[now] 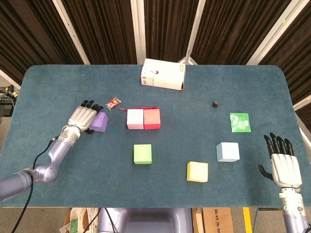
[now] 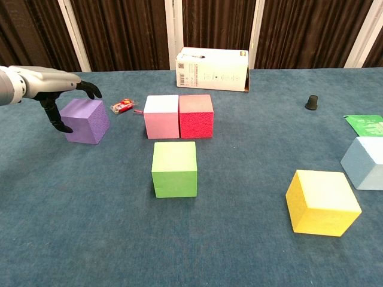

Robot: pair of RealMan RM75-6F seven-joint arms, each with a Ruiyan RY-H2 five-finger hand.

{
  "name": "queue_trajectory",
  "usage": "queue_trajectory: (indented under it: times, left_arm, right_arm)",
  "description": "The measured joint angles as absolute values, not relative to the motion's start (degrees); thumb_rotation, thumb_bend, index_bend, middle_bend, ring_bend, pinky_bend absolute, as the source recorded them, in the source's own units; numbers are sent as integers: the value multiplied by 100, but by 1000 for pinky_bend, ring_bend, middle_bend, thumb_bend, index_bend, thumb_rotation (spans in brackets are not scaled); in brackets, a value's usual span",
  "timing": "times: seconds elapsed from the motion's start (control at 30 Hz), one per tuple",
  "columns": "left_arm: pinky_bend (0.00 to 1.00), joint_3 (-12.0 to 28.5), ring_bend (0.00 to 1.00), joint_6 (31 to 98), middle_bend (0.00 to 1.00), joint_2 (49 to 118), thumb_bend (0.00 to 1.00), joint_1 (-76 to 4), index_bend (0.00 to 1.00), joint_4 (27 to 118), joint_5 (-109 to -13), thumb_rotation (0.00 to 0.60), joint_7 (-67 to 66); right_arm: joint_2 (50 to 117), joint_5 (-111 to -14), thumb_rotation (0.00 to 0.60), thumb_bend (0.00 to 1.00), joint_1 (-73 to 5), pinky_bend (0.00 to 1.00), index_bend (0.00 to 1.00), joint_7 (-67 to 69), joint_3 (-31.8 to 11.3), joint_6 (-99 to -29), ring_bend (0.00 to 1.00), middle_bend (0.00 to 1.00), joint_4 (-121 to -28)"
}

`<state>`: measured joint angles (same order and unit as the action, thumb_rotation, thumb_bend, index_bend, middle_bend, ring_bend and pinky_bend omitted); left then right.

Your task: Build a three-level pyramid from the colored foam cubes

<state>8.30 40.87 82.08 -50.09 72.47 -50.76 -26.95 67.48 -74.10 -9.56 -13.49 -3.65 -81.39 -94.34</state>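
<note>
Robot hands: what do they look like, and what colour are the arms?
Both the left hand and the right hand have silver-white backs and black fingers. The arms are shiny silver-grey, and a thin black cable loops off the left arm.

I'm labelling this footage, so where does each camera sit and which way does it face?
Head view: high, looking down on the blue felt table; shows left hand and right hand.
Chest view: low at the table's near edge, looking across; shows only the left hand.
Shared: purple foam cube, white cardboard box.
</note>
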Motion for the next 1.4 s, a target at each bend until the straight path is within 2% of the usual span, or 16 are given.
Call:
queue_trajectory:
  times: [0.53,0.73,1.07,1.4]
  left_arm:
    - [0,792,0,4233,182,8208,280,-5088,172,7330,-4871,600,-2683]
    - [0,799,0,4206,204,8169,320,-5128,197,7393,-4758,600,-2652]
    - [0,813,0,4159,209,8068,323,-5178,201,7471,-4510,600,-2593]
    - [0,720,0,4178,262,8025,323,-5224,229,7471,-4384,600,-2632]
  right_arm:
    - [6639,-7329,600,290,-907,0,28,-1356,-431,-7987,0,18,-9585]
    - [6640,-7299,600,289,-900,0,28,-1387,-451,-7945,0,18,-9605]
    - [6640,-7244,600,290,-896,0,28,-1436,-484,-7883,0,18,-9648]
    - [6642,-7174,600,291,-909,0,28,-1482,-507,-7790,0,18,-9668]
